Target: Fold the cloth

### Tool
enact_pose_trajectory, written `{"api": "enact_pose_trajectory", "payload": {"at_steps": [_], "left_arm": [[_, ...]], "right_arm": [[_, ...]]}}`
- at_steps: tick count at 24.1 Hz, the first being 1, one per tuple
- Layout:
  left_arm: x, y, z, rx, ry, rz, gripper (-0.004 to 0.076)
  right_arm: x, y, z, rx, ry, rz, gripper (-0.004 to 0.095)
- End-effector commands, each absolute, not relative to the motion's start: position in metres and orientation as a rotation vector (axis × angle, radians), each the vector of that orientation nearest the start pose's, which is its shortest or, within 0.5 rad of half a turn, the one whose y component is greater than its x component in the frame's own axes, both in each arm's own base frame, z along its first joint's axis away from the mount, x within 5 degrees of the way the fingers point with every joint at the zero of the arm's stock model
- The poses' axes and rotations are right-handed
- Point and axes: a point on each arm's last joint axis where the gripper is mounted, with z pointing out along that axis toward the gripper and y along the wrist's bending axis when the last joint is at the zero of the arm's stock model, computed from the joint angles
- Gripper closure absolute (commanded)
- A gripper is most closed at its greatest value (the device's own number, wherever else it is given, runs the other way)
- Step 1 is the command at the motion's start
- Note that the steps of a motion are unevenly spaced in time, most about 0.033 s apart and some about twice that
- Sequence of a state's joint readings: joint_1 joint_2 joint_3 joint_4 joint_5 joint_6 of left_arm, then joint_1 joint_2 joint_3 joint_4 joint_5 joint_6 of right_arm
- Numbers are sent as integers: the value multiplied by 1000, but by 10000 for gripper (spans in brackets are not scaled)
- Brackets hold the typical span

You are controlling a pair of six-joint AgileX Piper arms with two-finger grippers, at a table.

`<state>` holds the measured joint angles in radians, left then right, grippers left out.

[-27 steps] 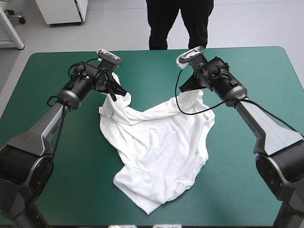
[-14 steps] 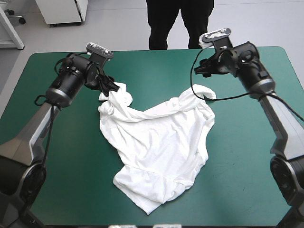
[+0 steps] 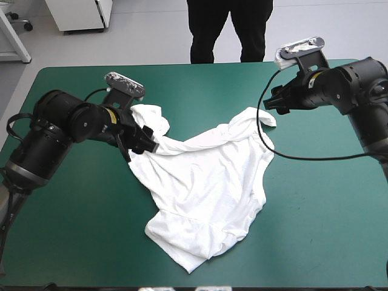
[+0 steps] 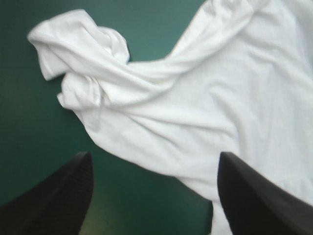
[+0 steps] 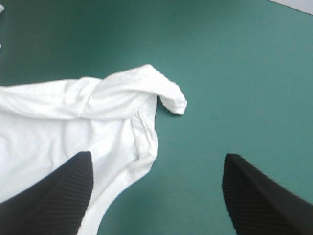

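Between left hand point(image 3: 144, 137) and right hand point(image 3: 276, 103) lies the T-shirt point(image 3: 206, 176).

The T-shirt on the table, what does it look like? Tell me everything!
The T-shirt is white, thin soft-looking cloth, lying loosely spread and wrinkled on the teal-green table, not yet folded. Its far edge dips in a V between two bunched corners: a crumpled lump on the left, a rolled tip on the right. The left end effector hangs open over its left edge, the right end effector open near the right corner. Neither grips it.
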<state>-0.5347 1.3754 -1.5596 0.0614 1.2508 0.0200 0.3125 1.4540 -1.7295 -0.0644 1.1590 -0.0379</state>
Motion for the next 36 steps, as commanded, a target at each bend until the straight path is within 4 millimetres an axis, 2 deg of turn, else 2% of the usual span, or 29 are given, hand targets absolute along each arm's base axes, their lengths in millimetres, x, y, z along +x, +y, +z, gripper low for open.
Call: {"api": "enact_pose_trajectory", "payload": {"at_steps": [1,5,9,14,18,20,22,24,27,28,32,36], "left_arm": [[219,-130,399,694,2566,-127,202],[214,-132,355,723,2708,-96,202],[205,-138,318,759,2784,-134,202],[189,-159,274,820,2780,-220,202],[195,-168,243,853,2849,-207,220],[200,-175,231,874,2875,-234,264],[200,-180,222,911,2905,-270,362],[200,-184,219,923,2913,-322,486],[201,-186,217,933,2903,-339,691],[201,-186,216,935,2905,-340,724],[201,-187,216,932,2908,-360,733],[200,-187,216,937,2918,-357,733]], "right_arm": [[251,78,466,-441,2251,12,233],[228,70,453,-463,2269,-33,233],[215,63,443,-465,2282,-72,233],[212,61,434,-470,2292,-73,233],[214,62,428,-476,2290,-86,233],[222,62,421,-466,2309,-124,233],[238,67,406,-476,2346,-137,233],[259,76,389,-481,2386,-126,233],[294,92,348,-500,2503,-85,233],[300,95,341,-503,2515,-76,233],[326,106,308,-528,2559,-77,233],[344,112,283,-548,2596,-88,233]]}}
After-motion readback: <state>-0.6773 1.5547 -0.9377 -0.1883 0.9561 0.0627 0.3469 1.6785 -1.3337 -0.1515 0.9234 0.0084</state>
